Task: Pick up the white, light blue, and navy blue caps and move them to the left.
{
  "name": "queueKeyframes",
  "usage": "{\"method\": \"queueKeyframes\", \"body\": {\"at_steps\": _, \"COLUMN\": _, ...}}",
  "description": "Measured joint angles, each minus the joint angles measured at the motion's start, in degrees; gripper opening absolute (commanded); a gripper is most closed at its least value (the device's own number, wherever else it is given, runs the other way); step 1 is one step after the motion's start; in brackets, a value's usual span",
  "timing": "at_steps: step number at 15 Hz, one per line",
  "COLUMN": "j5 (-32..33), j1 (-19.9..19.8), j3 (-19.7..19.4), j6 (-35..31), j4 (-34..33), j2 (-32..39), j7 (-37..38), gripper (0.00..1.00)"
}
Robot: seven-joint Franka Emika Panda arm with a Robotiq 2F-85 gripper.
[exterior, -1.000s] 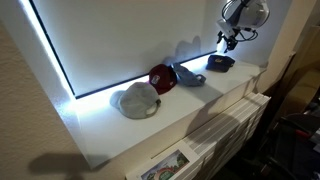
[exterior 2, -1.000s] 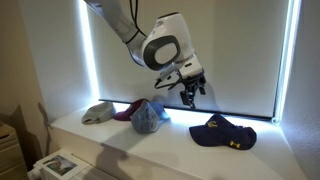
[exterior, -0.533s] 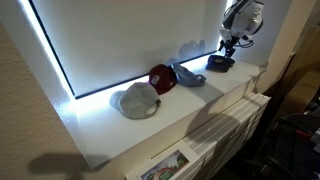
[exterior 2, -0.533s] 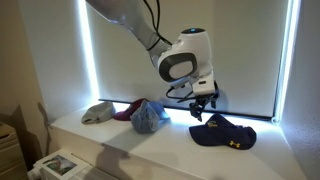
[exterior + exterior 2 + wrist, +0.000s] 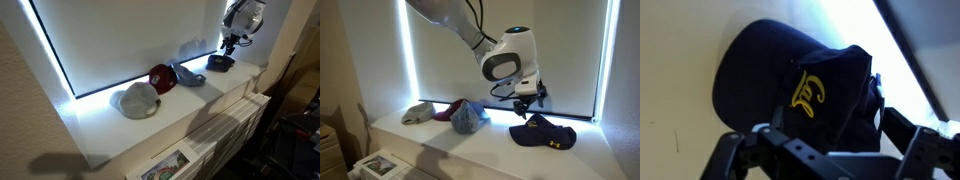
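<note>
- Navy blue cap (image 5: 542, 132) lies on the white ledge (image 5: 440, 142) at the right end of the cap row, well apart from the others. In an exterior view it is the rightmost, farthest cap (image 5: 221, 62).
- Gripper (image 5: 528, 102) hangs just above the navy blue cap, over its far-left part, with a gap under it. No contact seen. In an exterior view it also sits right above that cap (image 5: 231, 43).
- Wrist view: the gripper (image 5: 830, 155) comes in from the bottom. Its fingers (image 5: 728, 158) are spread wide, one at each lower corner, holding nothing.
- The navy blue cap (image 5: 790, 85) fills the wrist view centre, with a yellow logo (image 5: 806, 95) on its front panel facing the camera.
- Light blue cap (image 5: 468, 117) is in the middle of the ledge, left of the navy one. In an exterior view it lies just right of the maroon cap (image 5: 187, 75).
- Maroon cap (image 5: 162, 77) is between the light blue and white caps. It is partly hidden behind the light blue cap in an exterior view (image 5: 444, 110).
- White cap (image 5: 135, 100) is at the left end of the row, nearest of the four in that view. It is also leftmost in an exterior view (image 5: 417, 112).
- Robot arm (image 5: 505, 62) reaches in from the upper left and bends down to the gripper.
- Window blind (image 5: 470, 30) is behind the ledge, with bright light along its edges.
</note>
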State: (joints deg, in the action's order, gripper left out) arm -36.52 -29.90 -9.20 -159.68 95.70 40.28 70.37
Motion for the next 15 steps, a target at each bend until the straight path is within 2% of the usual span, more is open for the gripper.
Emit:
{"method": "queueKeyframes", "body": {"at_steps": 4, "j5": -5.46, "j1": -3.68, "j3": -0.02, "j6": 3.92, "j4": -6.15, "j2": 5.29, "j7": 1.54, "gripper": 1.00}}
{"method": "queueKeyframes", "body": {"at_steps": 7, "j5": -5.52, "j1": -3.78, "j3": 0.00, "j6": 4.57, "j4": -7.26, "j2": 6.10, "j7": 1.99, "gripper": 1.00}}
{"method": "queueKeyframes", "body": {"at_steps": 11, "j5": -5.46, "j1": -4.01, "j3": -0.23, "j6": 14.34, "j4": -8.78, "j2": 7.24, "j7": 0.75, "gripper": 1.00}}
{"method": "queueKeyframes", "body": {"at_steps": 15, "j5": -5.46, "j1": -4.24, "j3": -0.37, "j6": 15.69, "j4": -9.88, "j2": 8.16, "j7": 0.75, "gripper": 1.00}}
